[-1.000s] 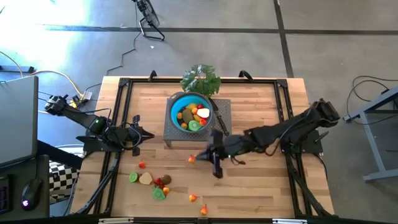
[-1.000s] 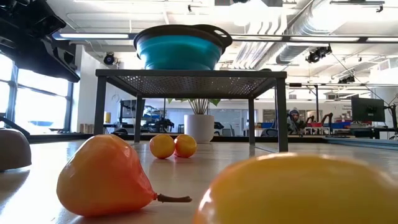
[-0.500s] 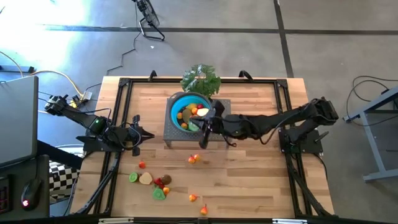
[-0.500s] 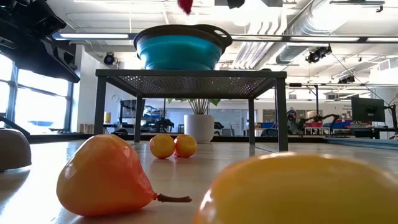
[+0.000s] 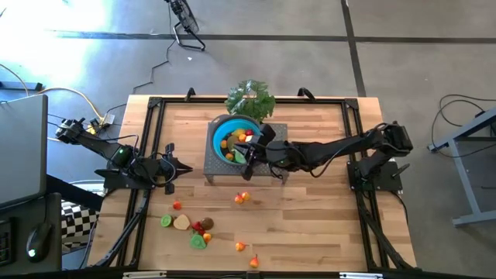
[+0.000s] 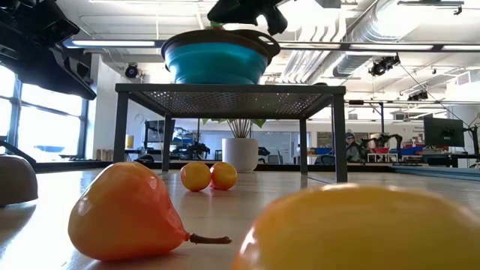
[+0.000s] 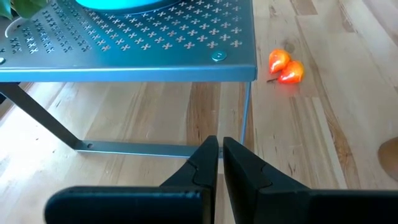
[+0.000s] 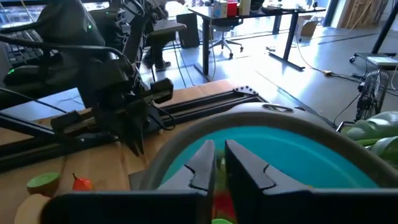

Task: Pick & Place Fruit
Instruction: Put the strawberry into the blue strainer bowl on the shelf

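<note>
A blue bowl (image 5: 229, 133) with several toy fruits inside stands on a grey perforated stand (image 5: 277, 138) at the table's far middle. My right gripper (image 5: 246, 152) hovers just over the bowl's rim (image 8: 261, 127). Its fingers (image 8: 205, 158) stand a narrow gap apart with nothing between the tips, and a red piece shows below them in the bowl. More fruit lies on the table: a red-orange pair (image 5: 242, 198), a cluster (image 5: 190, 226) and single pieces near the front edge (image 5: 242, 247). My left gripper (image 5: 186, 167) waits shut at the left, aimed at the stand's leg (image 7: 245, 118).
A big leafy green bunch (image 5: 250, 98) sits behind the bowl at the far edge. Black rails frame the tabletop (image 5: 147, 139). In the low view an orange pear-like fruit (image 6: 127, 211) and a yellow one (image 6: 360, 229) lie close to the camera, and two round ones (image 6: 208, 176) lie in front of the stand.
My right gripper has gone from the table's middle toward the far edge and left, ending over the blue bowl, and has tipped nearer to level. Half a second ago the low view showed a small red fruit under it above the bowl; now that fruit no longer shows there.
</note>
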`<state>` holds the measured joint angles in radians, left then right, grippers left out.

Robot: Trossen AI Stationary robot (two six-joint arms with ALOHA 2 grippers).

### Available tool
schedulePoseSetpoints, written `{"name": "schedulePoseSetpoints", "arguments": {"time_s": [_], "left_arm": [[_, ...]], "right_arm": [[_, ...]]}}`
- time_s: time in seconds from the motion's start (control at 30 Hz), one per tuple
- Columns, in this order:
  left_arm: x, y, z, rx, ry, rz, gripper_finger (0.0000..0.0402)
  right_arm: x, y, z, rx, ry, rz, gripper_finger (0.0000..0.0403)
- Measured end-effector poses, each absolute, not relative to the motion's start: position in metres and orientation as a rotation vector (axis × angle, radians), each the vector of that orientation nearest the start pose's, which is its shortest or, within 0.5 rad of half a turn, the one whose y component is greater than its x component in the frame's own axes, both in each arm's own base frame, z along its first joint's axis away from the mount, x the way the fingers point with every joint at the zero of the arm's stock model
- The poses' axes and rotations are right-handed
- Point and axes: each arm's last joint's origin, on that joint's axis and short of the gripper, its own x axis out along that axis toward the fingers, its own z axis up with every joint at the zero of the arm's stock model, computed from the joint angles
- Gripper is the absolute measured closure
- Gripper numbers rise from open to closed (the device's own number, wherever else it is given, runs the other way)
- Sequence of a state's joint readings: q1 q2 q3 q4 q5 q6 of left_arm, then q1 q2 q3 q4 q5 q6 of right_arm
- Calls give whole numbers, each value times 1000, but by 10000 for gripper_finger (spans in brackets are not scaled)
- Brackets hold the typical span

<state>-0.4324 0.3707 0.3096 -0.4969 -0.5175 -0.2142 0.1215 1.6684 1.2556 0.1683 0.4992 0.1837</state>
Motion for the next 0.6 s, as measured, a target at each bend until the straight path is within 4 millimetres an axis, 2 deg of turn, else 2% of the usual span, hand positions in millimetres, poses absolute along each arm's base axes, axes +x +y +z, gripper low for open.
{"name": "schedulePoseSetpoints", "arguments": {"time_s": [0.3,0.4,0.6], "left_arm": [[98,-29,195,46,484,135,380],[98,-29,195,46,484,135,380],[98,-29,195,46,484,135,380]], "right_arm": [[382,37,302,108,193,-383,270],[378,46,311,131,147,-354,257],[358,75,334,133,115,-257,260]]}}
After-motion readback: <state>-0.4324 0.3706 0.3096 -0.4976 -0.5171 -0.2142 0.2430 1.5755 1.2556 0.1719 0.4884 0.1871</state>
